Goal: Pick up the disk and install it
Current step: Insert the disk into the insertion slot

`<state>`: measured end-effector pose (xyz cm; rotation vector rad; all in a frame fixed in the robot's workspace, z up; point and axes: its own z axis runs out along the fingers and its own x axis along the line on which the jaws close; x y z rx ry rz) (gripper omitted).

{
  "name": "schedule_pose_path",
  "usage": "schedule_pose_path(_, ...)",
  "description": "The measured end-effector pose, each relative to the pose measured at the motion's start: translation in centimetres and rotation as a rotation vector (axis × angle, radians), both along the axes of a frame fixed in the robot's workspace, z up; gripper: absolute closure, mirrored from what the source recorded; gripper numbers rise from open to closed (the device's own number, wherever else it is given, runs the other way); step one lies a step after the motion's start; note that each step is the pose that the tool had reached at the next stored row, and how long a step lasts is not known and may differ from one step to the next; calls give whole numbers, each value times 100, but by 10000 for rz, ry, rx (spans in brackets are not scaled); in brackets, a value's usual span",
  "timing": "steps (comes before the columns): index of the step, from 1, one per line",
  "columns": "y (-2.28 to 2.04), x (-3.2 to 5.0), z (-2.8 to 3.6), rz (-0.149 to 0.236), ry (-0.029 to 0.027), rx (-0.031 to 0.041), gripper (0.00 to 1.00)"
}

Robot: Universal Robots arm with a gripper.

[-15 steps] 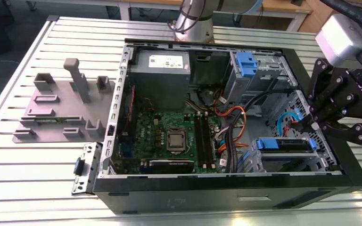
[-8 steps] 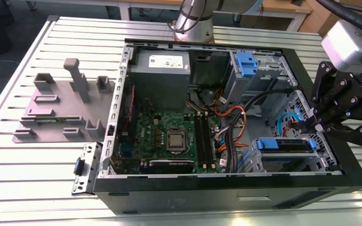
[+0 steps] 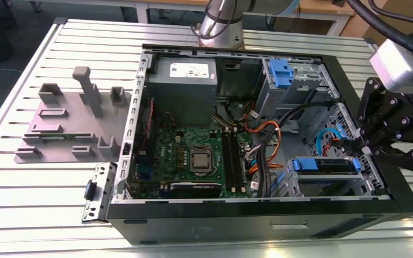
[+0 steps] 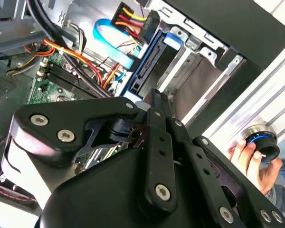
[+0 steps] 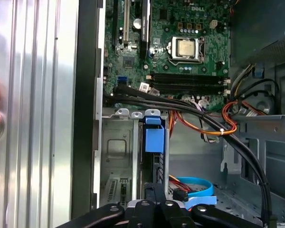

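Note:
The disk (image 3: 325, 164), held in its blue bracket, sits edge-up in the lower drive bay at the open computer case's (image 3: 350, 212) corner on the exterior view's right. In the first wrist view the disk's (image 5: 155, 138) blue tab stands up between the bay's metal rails. My black gripper (image 3: 367, 146) hovers just beyond the disk's end, above the case's edge on that same side. Its fingertips (image 5: 155, 189) are pressed together, with nothing seen between them. In the second wrist view the gripper (image 4: 155, 97) points toward the disk (image 4: 149, 61).
A second blue bracket (image 3: 282, 72) sits in the upper bay. Orange and black cables (image 3: 264, 131) run beside the motherboard (image 3: 196, 156). A grey stand with posts (image 3: 77, 118) is at the exterior view's left. A person's hand (image 4: 251, 154) holds a black knob beside the case.

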<state>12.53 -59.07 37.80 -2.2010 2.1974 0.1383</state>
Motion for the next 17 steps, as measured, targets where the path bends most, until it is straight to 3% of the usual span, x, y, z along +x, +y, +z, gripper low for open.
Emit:
schedule_pose_path(11,2,154,-74,0,2,2,90)
schedule_pose_path(17,2,169,-74,-1,2,0,90)
